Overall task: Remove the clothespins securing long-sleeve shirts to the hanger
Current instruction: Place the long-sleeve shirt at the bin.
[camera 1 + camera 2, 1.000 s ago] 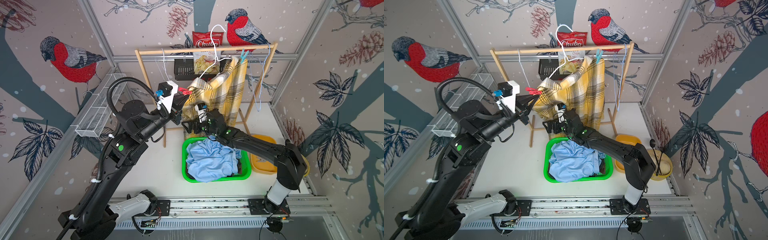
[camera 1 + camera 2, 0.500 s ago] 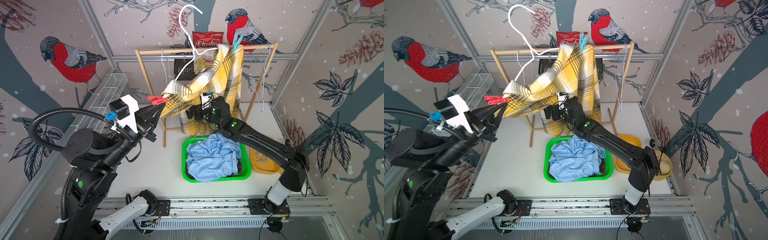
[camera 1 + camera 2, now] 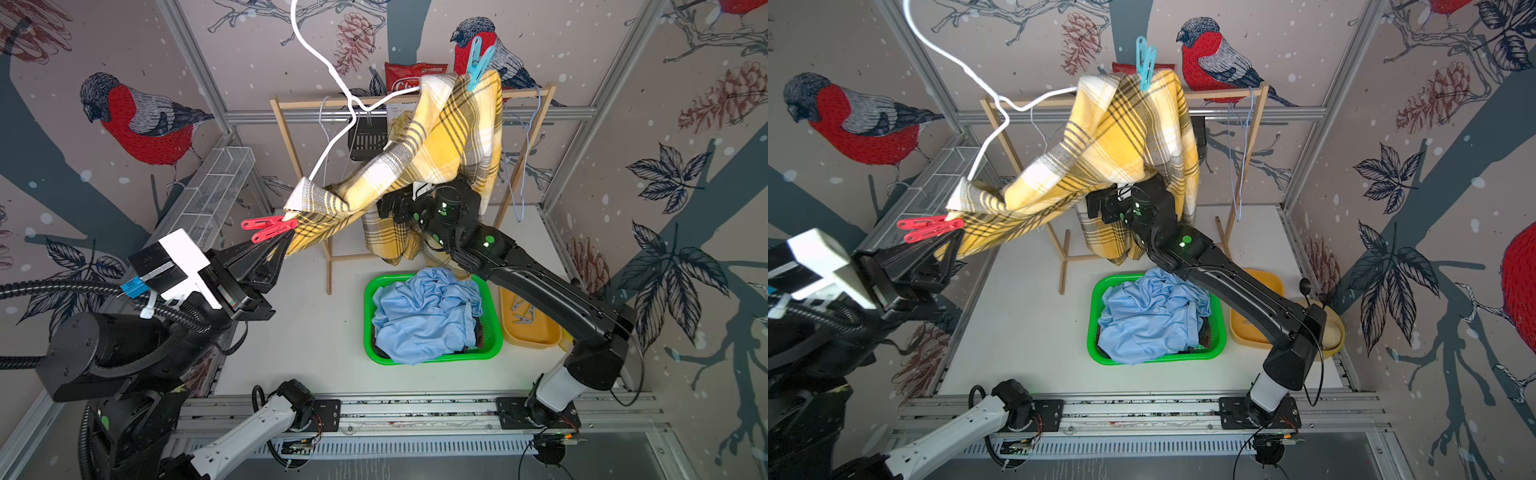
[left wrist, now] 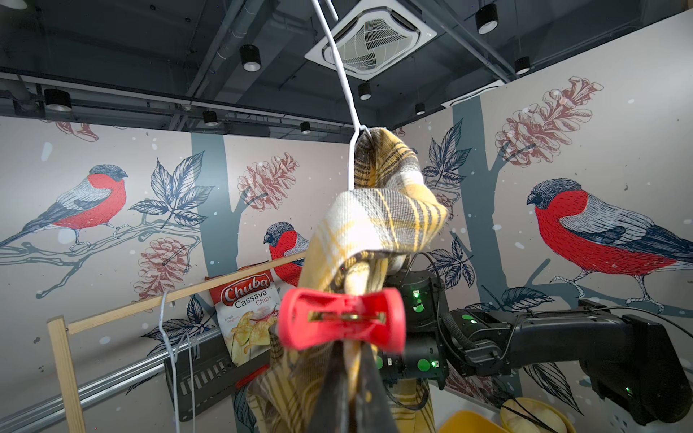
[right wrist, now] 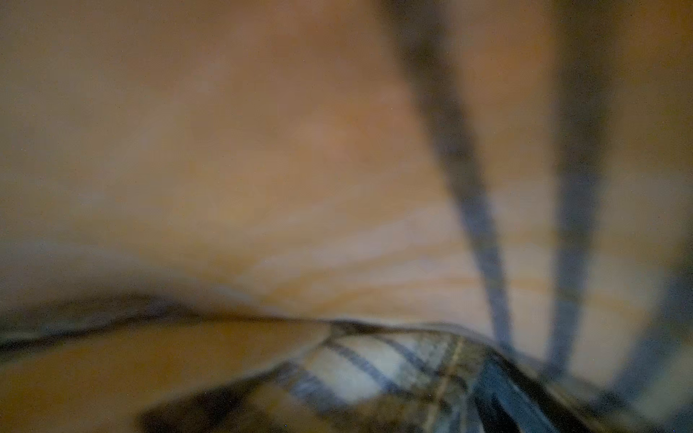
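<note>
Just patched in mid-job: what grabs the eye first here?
The yellow plaid shirt stretches taut to the left gripper, shut on its fabric beside a red clothespin. A light blue clothespin stands at the shirt's top, and the white hanger has its hook off the wooden rack.

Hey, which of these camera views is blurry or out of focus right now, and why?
Right wrist view: almost all blur, with the yellow plaid shirt filling the frame, too close to focus; left wrist view: the near red clothespin is slightly soft while the walls are sharp; both top views: sharp and evenly lit.
</note>
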### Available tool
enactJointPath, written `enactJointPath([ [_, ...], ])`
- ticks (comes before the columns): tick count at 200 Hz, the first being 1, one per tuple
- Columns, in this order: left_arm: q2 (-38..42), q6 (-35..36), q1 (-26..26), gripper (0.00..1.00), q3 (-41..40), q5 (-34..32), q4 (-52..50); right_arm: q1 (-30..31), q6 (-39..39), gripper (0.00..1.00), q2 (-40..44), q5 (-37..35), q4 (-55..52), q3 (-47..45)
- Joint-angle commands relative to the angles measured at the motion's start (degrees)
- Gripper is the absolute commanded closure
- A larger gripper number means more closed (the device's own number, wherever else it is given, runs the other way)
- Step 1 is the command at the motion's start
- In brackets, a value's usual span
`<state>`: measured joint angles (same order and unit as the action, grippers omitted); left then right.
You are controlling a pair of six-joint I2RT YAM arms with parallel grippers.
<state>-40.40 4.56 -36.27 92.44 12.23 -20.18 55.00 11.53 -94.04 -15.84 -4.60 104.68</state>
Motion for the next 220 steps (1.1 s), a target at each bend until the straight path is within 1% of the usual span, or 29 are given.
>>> enactJointPath([
  [1,1.51,0.14,-0.62,1.00,0.47,-0.10,2.60,2.07,-2.09,0.00,1.14,-6.83,-1.45,1.64],
  [34,3.44,0.45,-1.35,1.00,0.14,-1.13,1.83,6.55,-4.11,0.00,3.45,-12.58,-1.79,1.58],
  [71,3.93,1.46,-3.14,1.00,1.42,-2.37,0.26,7.84,-2.03,0.00,5.29,-11.56,-1.56,-1.07],
  [98,3.36,2.69,-5.11,1.00,1.17,-5.11,-0.78,8.11,-0.11,0.00,6.21,-11.70,0.77,-6.88],
  [122,2.61,2.57,-5.63,1.00,-0.04,-5.76,-1.63,7.76,2.22,0.00,7.23,-11.68,2.34,-12.32],
  [165,1.49,0.29,-5.68,1.00,-5.05,-5.68,-2.17,5.83,8.22,0.00,12.11,-8.89,6.55,-25.50],
  [192,1.20,-1.75,-5.65,1.00,-8.32,-5.11,-2.06,5.44,11.40,0.00,15.35,-7.62,7.24,-33.21],
  [220,1.44,-2.97,-5.65,1.00,-10.74,-5.53,-2.32,5.55,14.36,0.00,18.78,-3.33,7.27,-40.32],
])
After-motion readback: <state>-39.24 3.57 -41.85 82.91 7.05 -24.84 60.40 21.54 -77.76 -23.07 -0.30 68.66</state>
